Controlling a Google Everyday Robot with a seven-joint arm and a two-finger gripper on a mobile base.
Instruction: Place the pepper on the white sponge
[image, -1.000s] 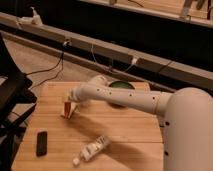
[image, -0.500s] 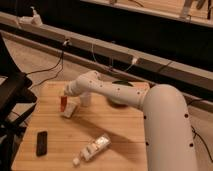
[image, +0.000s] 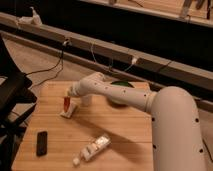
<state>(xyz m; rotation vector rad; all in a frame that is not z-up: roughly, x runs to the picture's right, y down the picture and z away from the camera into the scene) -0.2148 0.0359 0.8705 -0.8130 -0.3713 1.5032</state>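
The pepper (image: 66, 103) is small, red-orange and upright, by my gripper (image: 69, 96) at the left part of the wooden table. Its lower tip is at the top of the white sponge (image: 69, 111), a small cream block lying directly under it. The gripper is part open at the pepper's upper end. My white arm (image: 107, 88) reaches in from the right across the table.
A green bowl (image: 121, 86) sits behind the arm at the table's back. A translucent cup (image: 86, 100) stands just right of the sponge. A clear and white bottle (image: 94, 148) lies at the front. A black phone-like object (image: 42, 142) lies front left. A dark chair (image: 12, 95) stands left of the wooden table (image: 125, 135).
The arm has swung left and folded closer over the table. The gripper has opened and the pepper now sits lower, right over the sponge.
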